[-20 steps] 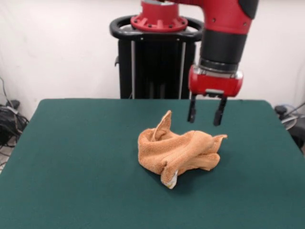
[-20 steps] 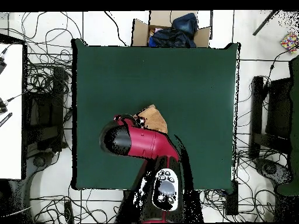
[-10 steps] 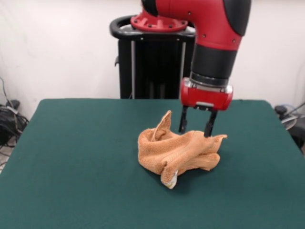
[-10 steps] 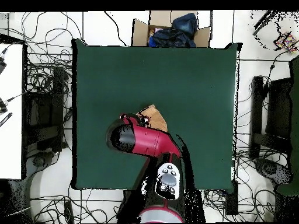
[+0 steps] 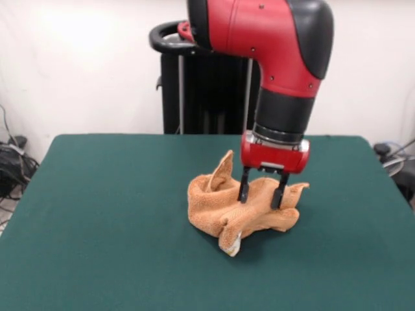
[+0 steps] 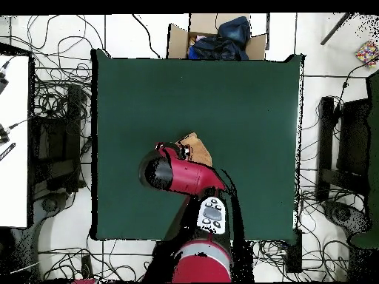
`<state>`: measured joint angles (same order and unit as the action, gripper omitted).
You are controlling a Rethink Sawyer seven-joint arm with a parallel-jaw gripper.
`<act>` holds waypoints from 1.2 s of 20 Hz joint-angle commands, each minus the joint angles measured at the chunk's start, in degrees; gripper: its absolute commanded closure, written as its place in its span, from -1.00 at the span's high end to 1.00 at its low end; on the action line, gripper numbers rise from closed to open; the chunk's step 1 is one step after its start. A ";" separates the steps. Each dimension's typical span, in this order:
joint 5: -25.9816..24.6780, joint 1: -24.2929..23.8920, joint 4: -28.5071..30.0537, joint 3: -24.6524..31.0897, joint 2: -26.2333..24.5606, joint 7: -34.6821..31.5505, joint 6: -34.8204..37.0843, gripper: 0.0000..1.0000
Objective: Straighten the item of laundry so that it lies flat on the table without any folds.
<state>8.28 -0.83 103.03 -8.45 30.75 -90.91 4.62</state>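
The item of laundry (image 5: 224, 207) is an orange-tan terry towel, crumpled in a bunched heap near the middle of the dark green table (image 5: 97, 214), with one corner sticking up and a small white tag at its near edge. My gripper (image 5: 260, 197) is open, its two black fingers pointing down onto the right part of the heap, straddling a raised fold. From overhead, the red arm covers most of the towel (image 6: 197, 148), and the gripper itself is hidden under the arm.
A cardboard box (image 6: 215, 38) holding dark cloth sits beyond the table's far edge in the overhead view. Cables lie on the floor all around. Green table surface extends widely on every side of the towel.
The gripper has come down and shifted left in the front view, from above and beside the heap to fingers resting in the towel's folds. The towel has not moved.
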 commanded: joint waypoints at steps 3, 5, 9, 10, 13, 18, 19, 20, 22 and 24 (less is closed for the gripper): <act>2.77 -2.23 -2.26 0.52 -3.11 -12.74 -2.20 1.00; 2.45 -2.93 -2.55 0.94 -3.55 -12.25 -2.47 1.00; 2.94 -2.62 -2.74 0.87 -4.38 -12.83 -2.94 1.00; 3.17 -2.41 -2.74 0.77 -4.33 -12.99 -2.65 1.00; 3.77 -2.43 -2.01 1.98 -3.84 -13.42 -0.89 1.00; 5.18 -5.10 -1.98 8.56 -6.06 -13.33 2.56 1.00; 5.52 -5.16 -1.98 9.14 -6.34 -13.48 2.77 1.00; 5.67 -5.10 -2.21 9.44 -6.65 -13.40 2.71 1.00; 5.18 -4.64 -2.27 9.36 -6.63 -12.34 1.08 -1.00; 5.35 -4.15 -1.79 9.05 -6.39 -12.99 -0.11 -1.00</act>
<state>10.34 -4.84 102.80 -5.92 27.53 -90.91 3.49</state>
